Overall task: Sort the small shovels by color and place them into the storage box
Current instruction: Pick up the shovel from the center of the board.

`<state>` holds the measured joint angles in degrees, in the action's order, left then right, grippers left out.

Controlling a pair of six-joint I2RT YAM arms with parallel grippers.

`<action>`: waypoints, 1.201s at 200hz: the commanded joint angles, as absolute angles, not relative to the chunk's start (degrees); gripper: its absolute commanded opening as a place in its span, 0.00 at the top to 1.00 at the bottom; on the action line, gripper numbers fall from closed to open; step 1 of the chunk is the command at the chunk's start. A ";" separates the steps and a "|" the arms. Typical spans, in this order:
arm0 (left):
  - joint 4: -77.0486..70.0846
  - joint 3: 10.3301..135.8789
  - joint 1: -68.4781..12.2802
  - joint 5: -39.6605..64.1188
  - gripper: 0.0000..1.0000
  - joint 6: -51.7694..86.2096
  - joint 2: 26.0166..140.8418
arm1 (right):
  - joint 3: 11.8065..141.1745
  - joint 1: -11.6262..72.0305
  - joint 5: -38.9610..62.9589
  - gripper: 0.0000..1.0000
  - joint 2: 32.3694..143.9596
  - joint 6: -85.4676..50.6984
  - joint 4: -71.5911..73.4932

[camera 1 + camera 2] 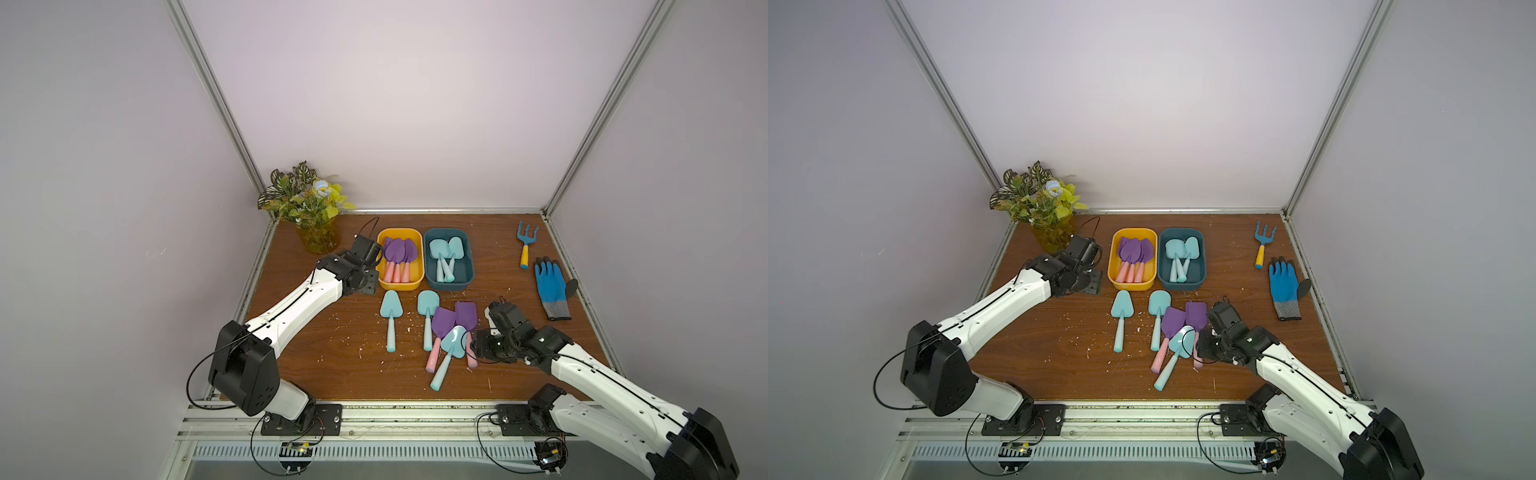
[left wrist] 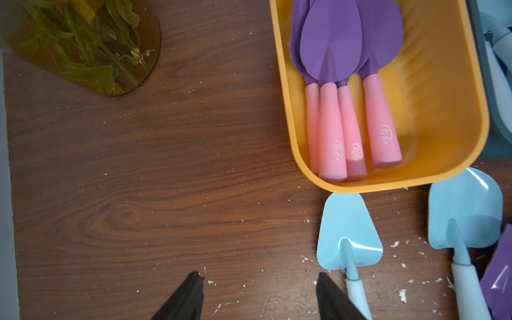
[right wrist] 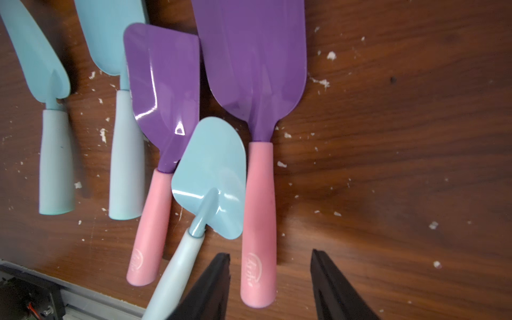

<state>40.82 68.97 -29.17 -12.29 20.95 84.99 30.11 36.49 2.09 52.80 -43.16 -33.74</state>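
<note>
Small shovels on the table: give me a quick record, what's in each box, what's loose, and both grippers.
yellow plastic box: four purple-bladed, pink-handled shovels
dark teal plastic box: light-blue-bladed, aqua-handled shovels, count unclear
on wooden table: three loose light-blue shovels, two loose purple shovels
left gripper: open, empty, beside yellow box
right gripper: open, straddling a loose pink handle

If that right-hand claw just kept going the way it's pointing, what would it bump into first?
Probably the pink handle of the purple shovel nearest it: the handle's end lies on the table, between the fingers of the open right gripper. Depth is unclear, so one finger might touch first.
</note>
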 commanded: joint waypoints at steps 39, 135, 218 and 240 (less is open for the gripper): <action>38.88 67.51 -27.19 -10.66 0.33 19.86 83.43 | 31.09 38.88 2.37 0.45 56.28 -44.46 -35.20; 38.10 66.49 -26.20 -9.84 0.33 19.38 82.92 | 33.40 42.29 0.62 0.45 62.37 -44.23 -34.06; 37.27 65.92 -25.05 -7.75 0.32 19.16 82.35 | 34.54 43.77 -0.79 0.46 65.38 -44.09 -34.66; 37.00 65.69 -24.74 -7.57 0.32 19.16 82.01 | 34.54 43.88 -0.94 0.48 65.53 -44.19 -34.77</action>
<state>37.41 66.39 -25.74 -8.32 19.75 83.81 32.58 43.44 0.25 65.14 -43.94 -33.98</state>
